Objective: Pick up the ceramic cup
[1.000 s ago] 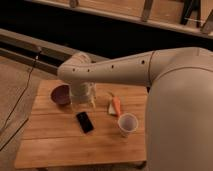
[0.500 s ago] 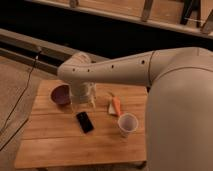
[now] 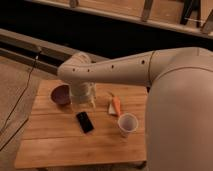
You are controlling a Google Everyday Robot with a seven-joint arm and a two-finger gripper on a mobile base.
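The ceramic cup [image 3: 127,124] is small and white with a pinkish inside. It stands upright on the wooden table [image 3: 60,145], towards the right edge. My arm reaches in from the right and bends down over the back left of the table. My gripper [image 3: 83,98] hangs at its end, well above the table just right of the dark maroon bowl [image 3: 60,94]. It is well to the left of the cup and apart from it.
A black phone [image 3: 84,121] lies flat in the middle of the table. An orange carrot-like piece [image 3: 116,104] with a white bit beside it lies behind the cup. A cable [image 3: 22,92] runs over the floor on the left. A dark ledge runs behind the table.
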